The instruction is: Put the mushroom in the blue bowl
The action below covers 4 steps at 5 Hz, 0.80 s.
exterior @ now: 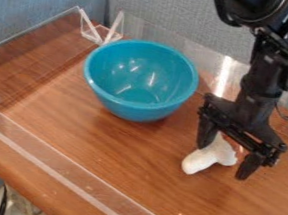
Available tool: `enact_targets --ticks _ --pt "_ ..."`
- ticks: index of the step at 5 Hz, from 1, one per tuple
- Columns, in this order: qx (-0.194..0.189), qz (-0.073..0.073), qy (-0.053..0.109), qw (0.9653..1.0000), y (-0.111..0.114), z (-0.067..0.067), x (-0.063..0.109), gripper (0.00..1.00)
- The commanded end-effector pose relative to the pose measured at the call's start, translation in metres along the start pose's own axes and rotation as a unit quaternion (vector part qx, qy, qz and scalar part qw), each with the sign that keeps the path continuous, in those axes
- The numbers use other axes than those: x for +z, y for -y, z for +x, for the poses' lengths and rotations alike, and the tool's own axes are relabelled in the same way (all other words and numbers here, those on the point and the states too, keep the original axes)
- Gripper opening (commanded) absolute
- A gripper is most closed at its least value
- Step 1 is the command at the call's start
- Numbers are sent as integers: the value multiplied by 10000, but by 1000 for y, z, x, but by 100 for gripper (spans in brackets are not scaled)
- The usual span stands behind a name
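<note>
mushroom (207, 159) lay on its side on the surface (89, 132): thick cream stem toward the near left, reddish-brown cap mostly hidden behind the gripper (227, 160); jaws wide open, straddling it, gripping nothing.

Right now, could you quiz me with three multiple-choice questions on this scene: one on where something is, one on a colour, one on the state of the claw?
1. Where is the mushroom?
A. inside the bowl
B. on the table beside the bowl
C. lifted in the air

2. What colour is the blue bowl inside?
A. turquoise-blue
B. red
C. yellow

3. How does the gripper stand?
A. shut on the mushroom
B. open, fingers on either side of the mushroom
C. open over the bowl

Answers: 1 B, it lies on the wooden table. 2 A, its inside matches its outside. 3 B, the dark fingers straddle the mushroom with gaps showing.
</note>
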<state>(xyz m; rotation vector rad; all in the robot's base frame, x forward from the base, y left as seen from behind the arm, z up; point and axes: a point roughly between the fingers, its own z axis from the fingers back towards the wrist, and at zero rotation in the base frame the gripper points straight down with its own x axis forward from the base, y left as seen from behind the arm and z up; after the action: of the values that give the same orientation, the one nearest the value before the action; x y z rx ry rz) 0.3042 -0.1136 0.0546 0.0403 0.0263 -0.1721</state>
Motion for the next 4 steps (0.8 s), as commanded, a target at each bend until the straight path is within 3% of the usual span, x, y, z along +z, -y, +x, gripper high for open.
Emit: enact_targets --ticks 1,2,4 --pt "270 11 348 9990 0 5 23 100" --pt "560 58 401 9976 -2 -1 29 100" --pt "719 90 497 9961 -12 -13 42 100"
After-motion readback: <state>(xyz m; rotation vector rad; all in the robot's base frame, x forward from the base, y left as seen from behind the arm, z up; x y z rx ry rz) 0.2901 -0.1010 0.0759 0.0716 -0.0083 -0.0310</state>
